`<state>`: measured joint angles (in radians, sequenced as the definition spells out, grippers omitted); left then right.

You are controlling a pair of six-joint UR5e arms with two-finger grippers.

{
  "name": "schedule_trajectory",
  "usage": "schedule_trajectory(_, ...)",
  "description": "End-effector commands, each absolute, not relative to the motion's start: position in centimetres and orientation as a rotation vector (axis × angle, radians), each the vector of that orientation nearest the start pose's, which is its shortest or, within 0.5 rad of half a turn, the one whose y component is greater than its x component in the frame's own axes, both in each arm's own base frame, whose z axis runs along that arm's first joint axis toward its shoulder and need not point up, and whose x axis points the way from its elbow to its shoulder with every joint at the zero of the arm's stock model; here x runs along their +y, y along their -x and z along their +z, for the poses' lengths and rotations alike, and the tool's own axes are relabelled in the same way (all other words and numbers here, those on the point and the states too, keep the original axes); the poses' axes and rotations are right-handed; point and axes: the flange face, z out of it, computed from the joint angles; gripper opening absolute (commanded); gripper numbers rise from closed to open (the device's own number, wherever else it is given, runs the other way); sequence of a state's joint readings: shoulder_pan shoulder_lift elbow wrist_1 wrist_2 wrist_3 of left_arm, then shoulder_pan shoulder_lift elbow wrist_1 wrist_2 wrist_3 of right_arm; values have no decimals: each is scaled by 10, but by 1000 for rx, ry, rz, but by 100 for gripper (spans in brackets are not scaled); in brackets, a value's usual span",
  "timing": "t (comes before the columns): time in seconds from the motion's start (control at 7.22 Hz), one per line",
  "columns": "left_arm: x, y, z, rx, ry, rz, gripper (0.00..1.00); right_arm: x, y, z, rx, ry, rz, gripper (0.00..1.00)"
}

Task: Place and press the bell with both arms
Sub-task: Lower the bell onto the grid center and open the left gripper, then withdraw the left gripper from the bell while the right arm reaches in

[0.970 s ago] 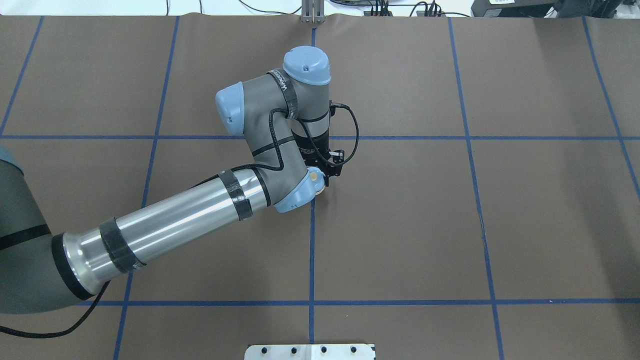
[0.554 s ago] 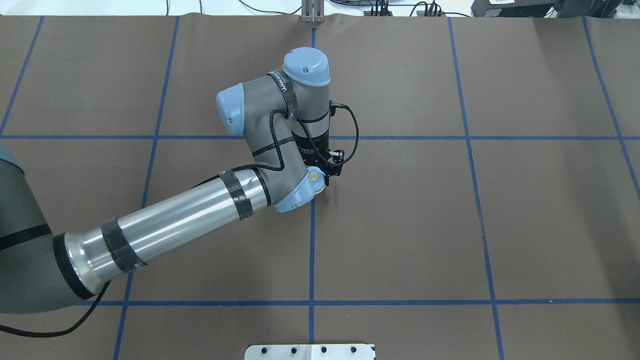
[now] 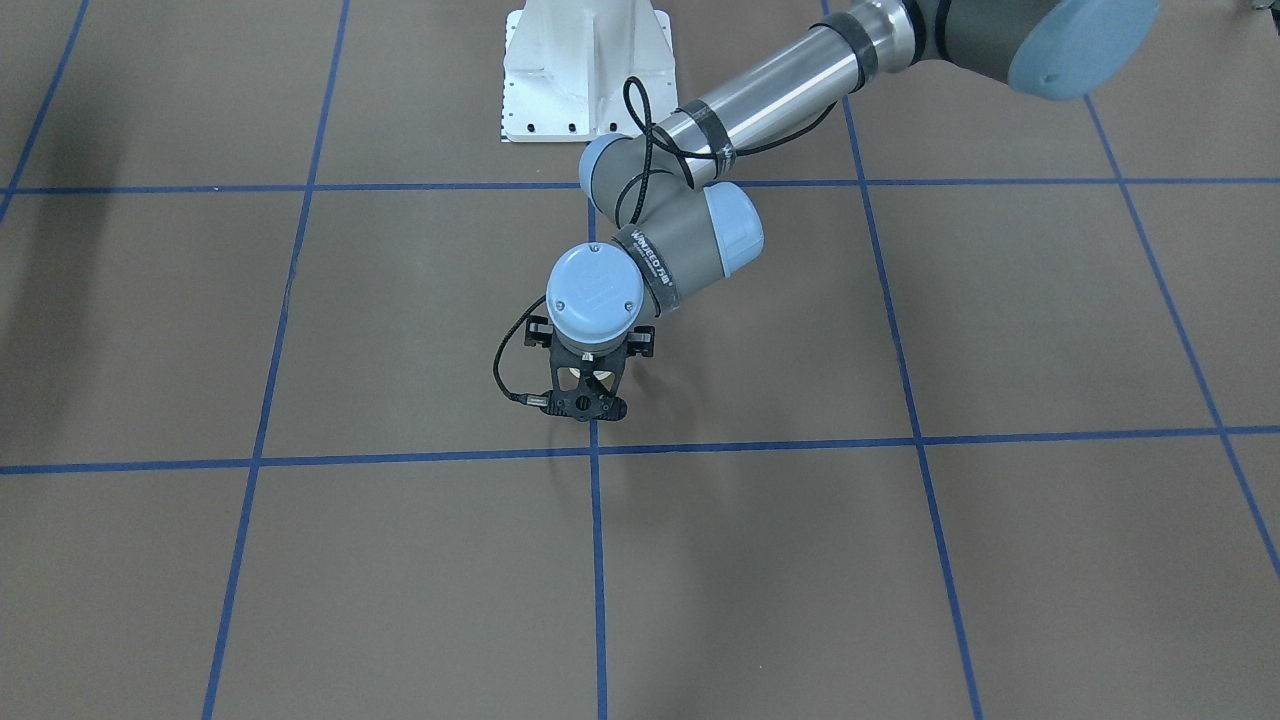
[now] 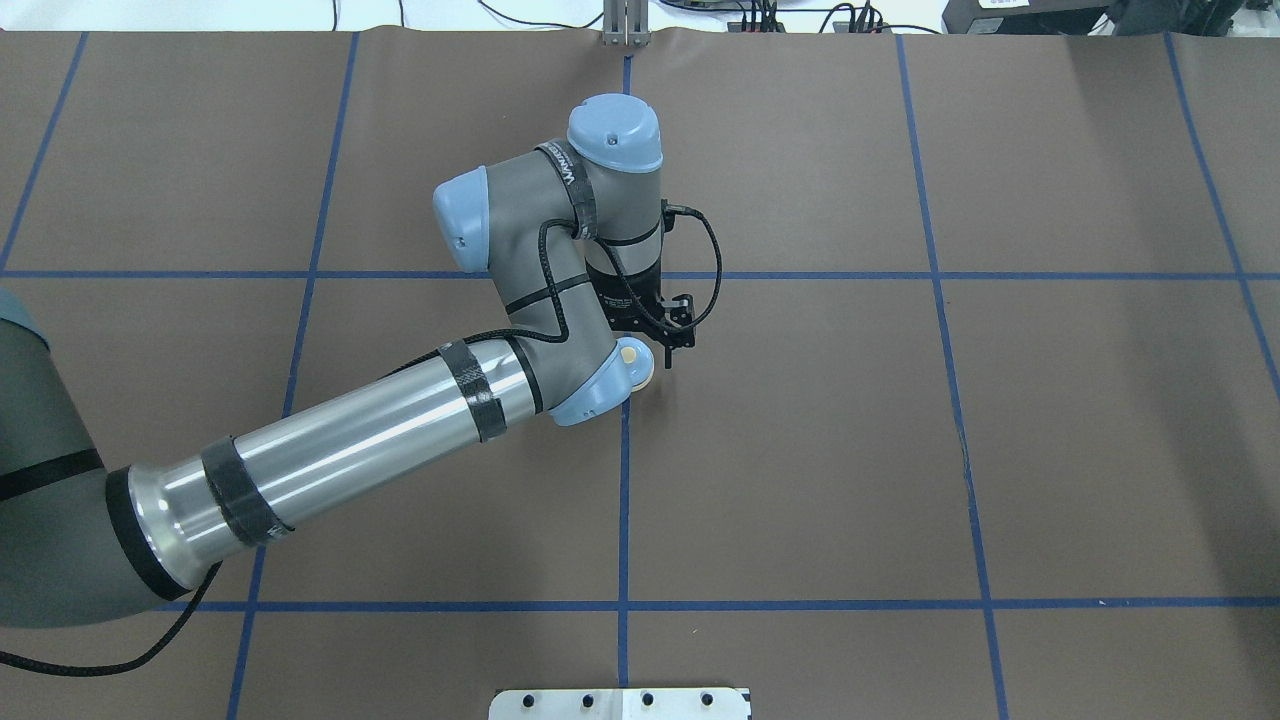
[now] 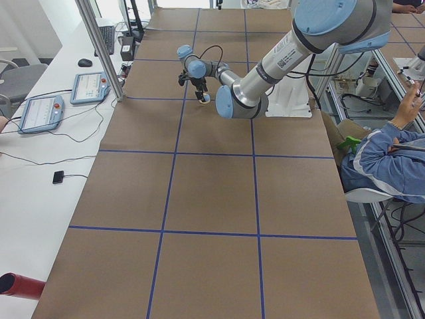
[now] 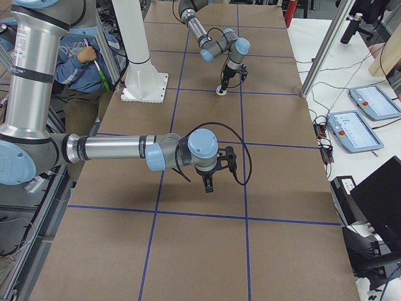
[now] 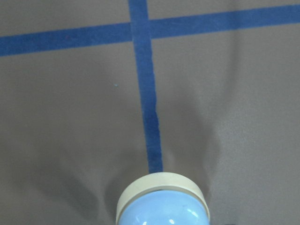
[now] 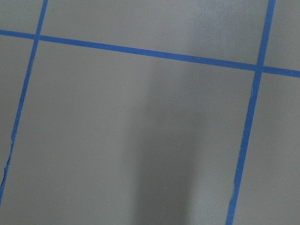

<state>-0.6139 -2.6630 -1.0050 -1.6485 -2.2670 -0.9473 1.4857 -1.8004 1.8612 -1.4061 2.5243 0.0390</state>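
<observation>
The light-blue bell point(image 4: 634, 358) with its cream button stands on the brown mat, on a blue tape line near the table's middle. It fills the bottom edge of the left wrist view point(image 7: 161, 206). My left gripper point(image 4: 650, 348) points down just over and beside the bell. Its fingers are hidden under the wrist, and their shadows fall on both sides of the bell, so it looks open. In the exterior right view the bell point(image 6: 220, 91) sits below the far arm's fingers. My right gripper point(image 6: 208, 186) hangs over bare mat there; I cannot tell whether it is open or shut.
The white bolted pedestal point(image 3: 585, 70) stands at the robot's edge of the table. Blue tape lines point(image 8: 154, 54) grid the brown mat. Teach pendants point(image 5: 40, 113) lie on the side bench, and a seated person point(image 5: 385, 166) is beside the table.
The left wrist and its black camera mount have stayed nearly in place over the bell, while the left fingers have opened wider. More of the bell's cream rim shows. The bell has stayed in place.
</observation>
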Motion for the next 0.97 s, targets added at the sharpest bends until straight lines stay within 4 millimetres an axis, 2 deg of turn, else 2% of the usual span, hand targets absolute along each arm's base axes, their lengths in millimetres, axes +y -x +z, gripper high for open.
schedule_trajectory(0.0,-544,-594,163,897,199,153,99,-426,8,564,-973,-124,-127,98)
schedule_trajectory(0.14,-516,-549,200,902,193,145,99,-436,34,547,-992,-113,-102,96)
schedule_trajectory(0.28,-485,-485,249,923,166,146,99,-451,58,520,-1019,-117,-45,84)
schedule_trajectory(0.42,-460,-432,286,930,143,145,99,-457,91,495,-1053,-86,6,62)
schedule_trajectory(0.55,-454,-395,312,921,116,161,99,-458,138,474,-1034,-101,26,43)
schedule_trajectory(0.69,-456,-370,332,908,99,164,99,-457,197,452,-991,-110,37,31)
schedule_trajectory(0.83,-456,-349,347,896,88,163,99,-457,258,415,-997,-116,56,22)
